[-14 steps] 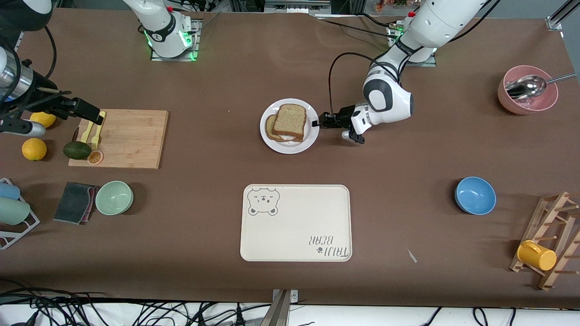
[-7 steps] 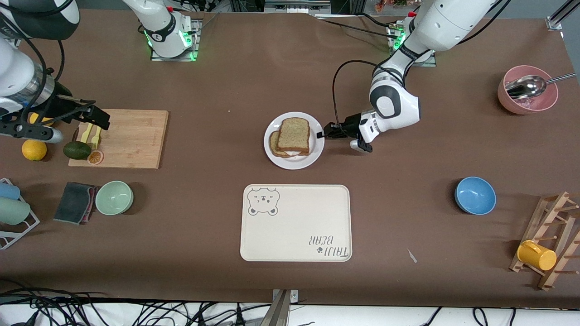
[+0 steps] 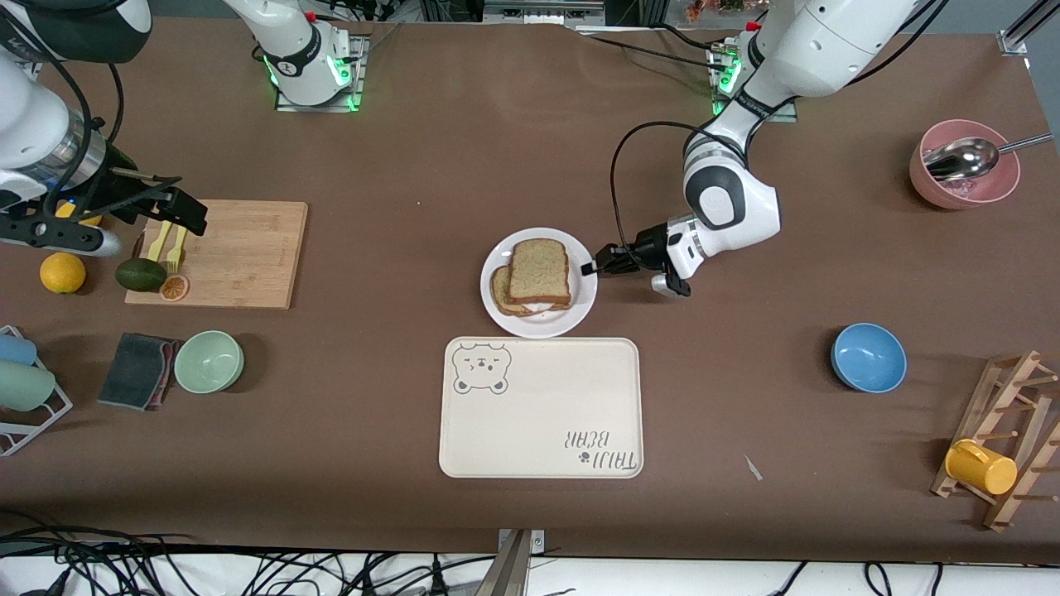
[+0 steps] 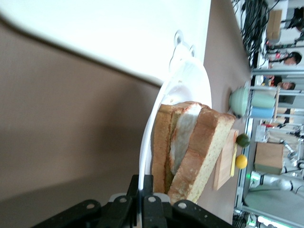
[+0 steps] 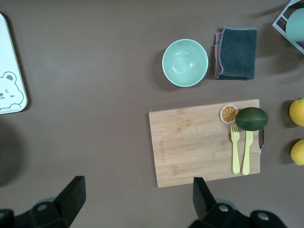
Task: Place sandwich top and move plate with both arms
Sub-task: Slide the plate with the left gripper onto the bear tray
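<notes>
- Left end effector (image 3: 598, 269) clamped on rim of plate (image 3: 580, 310), just beyond tray (image 3: 538, 430); one-edge grip risked tipping
- Sandwich top (image 3: 539, 271) sat askew on stack; could have slid off
- Right end effector (image 3: 178, 213) gaped empty over cutting board (image 3: 240, 257), waiting

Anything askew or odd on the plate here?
The top slice sits skewed on the sandwich, leaving the lower slice sticking out at one edge. The left gripper is shut on the plate rim; the right gripper hangs open over the cutting board.
</notes>
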